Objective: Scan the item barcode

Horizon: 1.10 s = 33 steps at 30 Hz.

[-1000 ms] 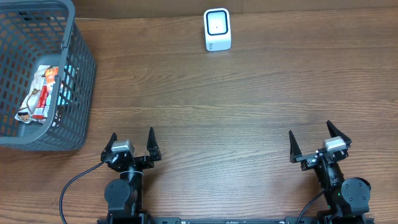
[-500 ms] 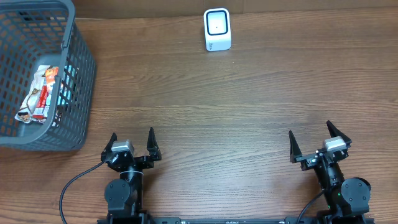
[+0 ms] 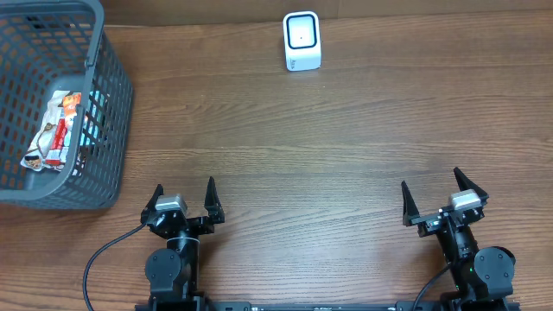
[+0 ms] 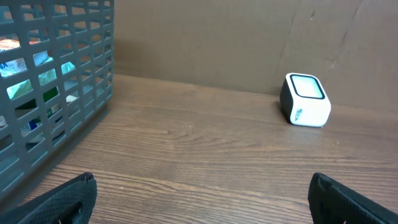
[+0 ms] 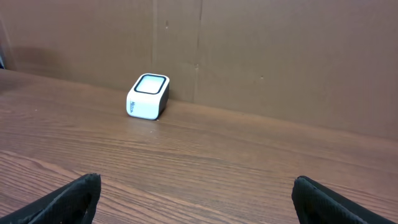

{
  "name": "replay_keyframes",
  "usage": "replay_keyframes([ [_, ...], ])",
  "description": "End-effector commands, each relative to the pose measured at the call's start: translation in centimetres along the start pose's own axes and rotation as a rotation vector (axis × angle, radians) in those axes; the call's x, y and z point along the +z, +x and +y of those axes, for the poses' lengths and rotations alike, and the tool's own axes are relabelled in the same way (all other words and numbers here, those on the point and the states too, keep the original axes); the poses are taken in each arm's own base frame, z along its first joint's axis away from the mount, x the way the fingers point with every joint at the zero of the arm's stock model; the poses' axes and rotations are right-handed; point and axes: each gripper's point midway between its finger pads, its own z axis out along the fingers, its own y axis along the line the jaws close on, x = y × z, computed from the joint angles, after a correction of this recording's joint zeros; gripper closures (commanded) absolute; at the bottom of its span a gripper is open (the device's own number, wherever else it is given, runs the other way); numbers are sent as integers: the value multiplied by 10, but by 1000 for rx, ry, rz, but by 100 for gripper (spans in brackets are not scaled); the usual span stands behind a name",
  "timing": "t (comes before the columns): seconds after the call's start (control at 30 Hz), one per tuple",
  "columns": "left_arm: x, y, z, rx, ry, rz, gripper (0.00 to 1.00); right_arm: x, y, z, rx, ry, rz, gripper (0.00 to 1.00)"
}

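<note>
Nothing has moved: left hand (image 3: 183, 185) and right hand (image 3: 430, 178) sit wide, empty (near edge); packet (image 3: 54, 130) in the left basket (image 3: 118, 112) awaits pickup.

A brown wood-grain surface (image 3: 346, 130) runs forward from the jaws to a plain brown board wall (image 5: 280, 56) with vertical seams, evenly lit.
</note>
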Motion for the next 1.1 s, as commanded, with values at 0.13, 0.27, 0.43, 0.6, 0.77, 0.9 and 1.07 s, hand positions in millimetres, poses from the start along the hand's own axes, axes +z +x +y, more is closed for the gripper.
replay_keyframes([
  [0.13, -9, -5, -27, -19, 150, 51, 0, 0, 3, 0, -3, 1, 1, 0],
  [0.27, -25, -32, -48, -48, 255, 52, 0, 0, 3, 0, -3, 1, 1, 0],
  [0.43, -47, -74, -58, -81, 294, 15, 0, 0, 3, 0, -3, 1, 1, 0],
  [0.6, -69, -107, -63, -127, 306, -13, 0, 0, 3, 0, -3, 1, 1, 0],
  [0.77, -93, -145, -78, -158, 388, -84, 0, 0, 3, 0, -3, 1, 1, 0],
  [0.9, -109, -173, -89, -145, 443, -118, 0, 0, 3, 0, -3, 1, 1, 0],
  [1.07, -118, -204, -98, -142, 476, -98, 0, 0, 3, 0, -3, 1, 1, 0],
])
